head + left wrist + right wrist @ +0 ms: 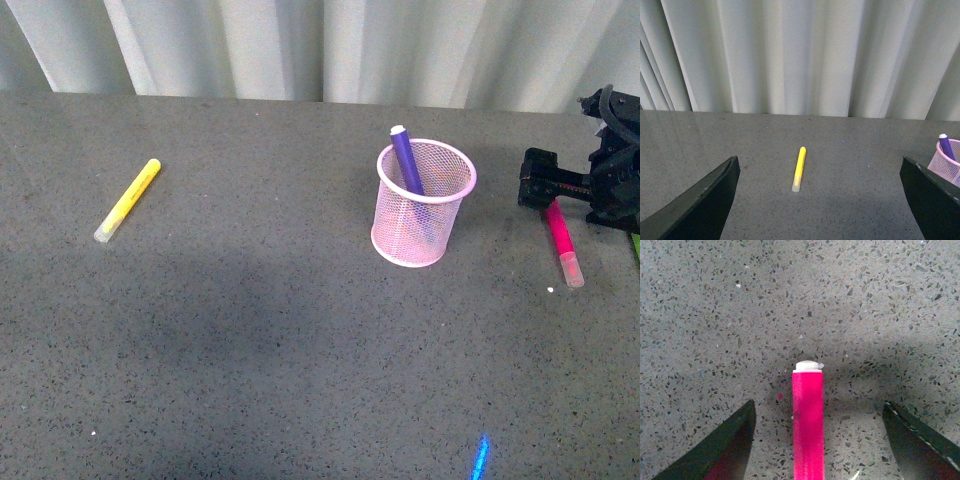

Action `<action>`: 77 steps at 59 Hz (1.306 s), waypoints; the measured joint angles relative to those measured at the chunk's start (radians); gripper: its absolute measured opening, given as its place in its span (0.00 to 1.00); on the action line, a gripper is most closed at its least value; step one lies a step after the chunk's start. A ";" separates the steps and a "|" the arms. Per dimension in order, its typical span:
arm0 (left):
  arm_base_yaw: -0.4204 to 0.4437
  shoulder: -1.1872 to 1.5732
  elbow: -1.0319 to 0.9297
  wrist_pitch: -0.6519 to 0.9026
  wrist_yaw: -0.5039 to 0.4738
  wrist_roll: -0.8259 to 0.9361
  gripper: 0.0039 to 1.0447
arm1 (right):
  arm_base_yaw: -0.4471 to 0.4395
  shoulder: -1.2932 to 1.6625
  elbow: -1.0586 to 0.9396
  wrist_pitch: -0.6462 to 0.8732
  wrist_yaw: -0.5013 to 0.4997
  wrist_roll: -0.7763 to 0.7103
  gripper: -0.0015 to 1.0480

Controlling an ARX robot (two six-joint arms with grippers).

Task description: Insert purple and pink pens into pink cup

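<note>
Purple pen (406, 160) is in: it stands leaning inside the pink cup (424, 205), its pale tip poking above the rim. The pink pen (563, 240) lies flat on the grey speckled table (300, 350), just right of the cup. The right gripper (818, 403) sits low over the pen's far end. From the right wrist view its jaws are spread wide, with the magenta barrel lying between them and both fingers (725, 450) clear of it. The left gripper (819, 160) hangs above the table with its jaws parted and holds nothing. Ahead of it lies the yellow pen (128, 199), well left of the cup.
</note>
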 joint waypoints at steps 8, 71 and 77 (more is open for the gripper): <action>0.000 0.000 0.000 0.000 0.000 0.000 0.94 | -0.008 0.004 0.000 0.008 0.001 -0.010 0.52; 0.000 0.000 0.000 0.000 0.000 0.000 0.94 | 0.009 -0.387 -0.312 0.525 -0.129 0.126 0.11; 0.000 0.000 0.000 0.000 0.000 0.000 0.94 | 0.032 -0.521 -0.367 0.554 -0.163 0.139 0.11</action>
